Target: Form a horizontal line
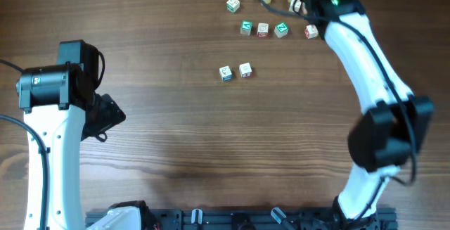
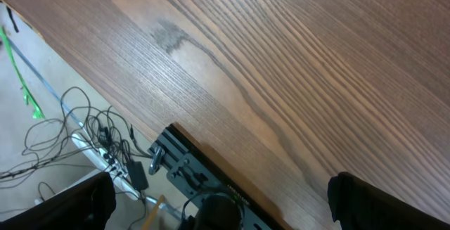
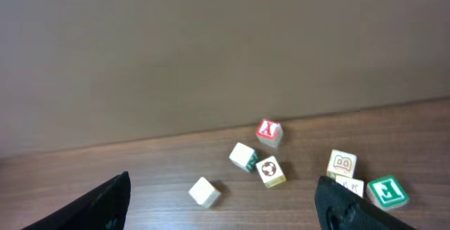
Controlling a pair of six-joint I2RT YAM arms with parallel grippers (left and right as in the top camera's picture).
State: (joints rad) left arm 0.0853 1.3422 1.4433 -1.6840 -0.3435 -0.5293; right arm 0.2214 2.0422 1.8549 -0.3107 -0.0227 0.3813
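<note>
Wood table [image 1: 155,117]: row [image 1: 262,29] three long. My right gripper [image 3: 223,198] spread, empty, near loose cubes [image 3: 271,171]. Next I pinch one, extend row.

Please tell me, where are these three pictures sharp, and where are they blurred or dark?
Overhead: even light, no glare on the table; the right arm's elbow looks slightly smeared. Left wrist: wood grain sharp, the left tool fingers dark and soft in the corners. Right wrist: the red-lettered cube fairly sharp, the right tool fingers blurred black shapes.
</note>
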